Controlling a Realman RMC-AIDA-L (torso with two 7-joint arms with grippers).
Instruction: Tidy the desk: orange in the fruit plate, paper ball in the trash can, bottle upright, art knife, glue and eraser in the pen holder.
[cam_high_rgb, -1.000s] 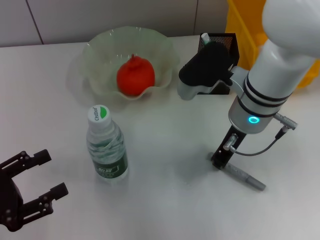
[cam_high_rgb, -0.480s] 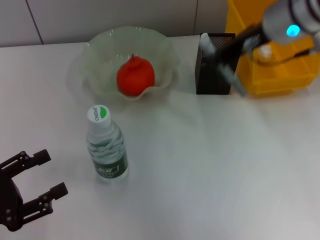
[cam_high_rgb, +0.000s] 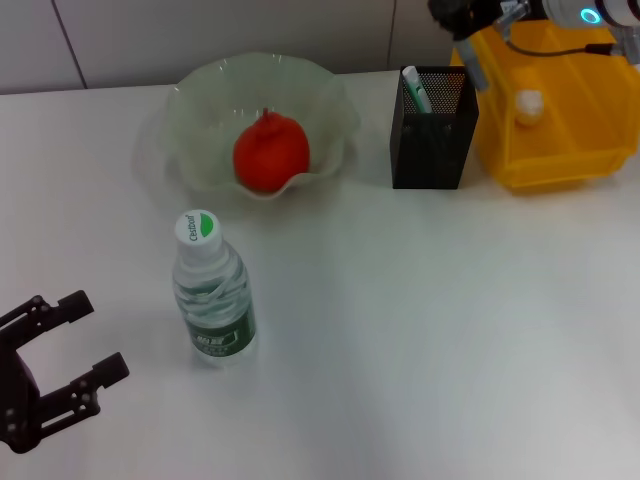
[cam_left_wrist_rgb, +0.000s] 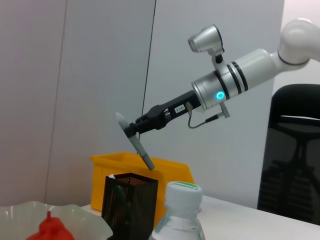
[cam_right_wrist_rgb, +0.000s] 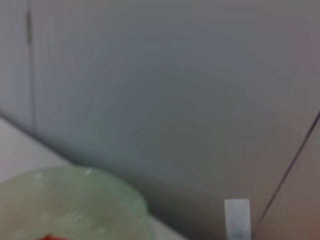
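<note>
- Head view: the right gripper (cam_high_rgb: 462, 22) sits at the top edge, its arm cut off.
- The left gripper (cam_high_rgb: 62, 365) is cropped at the bottom-left corner.
- The trash can (cam_high_rgb: 560, 110) runs off the right edge.
- The knife (cam_high_rgb: 416, 90) shows only its tip above the pen holder (cam_high_rgb: 432, 130).
- The eraser cannot be made out.

Even, bright light falls from overhead on the plain white table (cam_high_rgb: 420, 330), leaving only faint, soft shadows beside the small clear plastic water bottle (cam_high_rgb: 212, 290) and the tall square black mesh cup (cam_high_rgb: 432, 128). The wide pale-green translucent bowl (cam_high_rgb: 215, 100) shows mild glints along its wavy rim. The head view is crisp. The left wrist view is sharp on the far arm, softer on the near white bottle cap (cam_left_wrist_rgb: 183, 192). The right wrist view is blurred throughout and dimmer.
</note>
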